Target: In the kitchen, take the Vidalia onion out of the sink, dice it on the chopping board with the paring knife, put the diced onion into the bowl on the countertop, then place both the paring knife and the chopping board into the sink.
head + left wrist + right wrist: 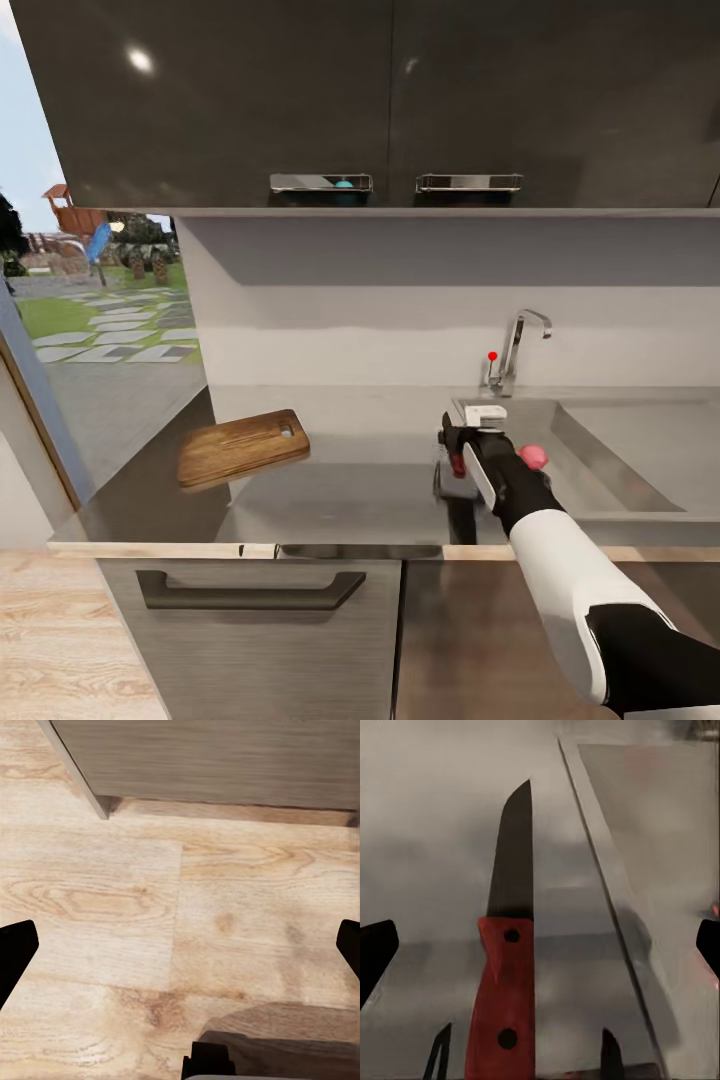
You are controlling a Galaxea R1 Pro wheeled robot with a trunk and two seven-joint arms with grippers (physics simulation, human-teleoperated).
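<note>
The paring knife (504,1009), with its red handle and dark blade, lies on the grey countertop (360,480) just left of the sink (640,450). My right gripper (540,945) hovers over it, open, with the fingers wide apart on either side of the handle. From the head view, the right gripper (455,448) sits at the sink's left rim. Behind my wrist, the pink Vidalia onion (534,457) rests in the basin. The chopping board (240,448) lies at the counter's left. Over the wooden floor (180,892), my left gripper (180,945) hangs open and holds nothing. The bowl is out of view.
The chrome tap (518,340) with a red knob (492,355) stands behind the sink. Dark wall cabinets (380,100) hang overhead. A drawer handle (250,590) is below the counter's edge. A window (100,300) is at the left.
</note>
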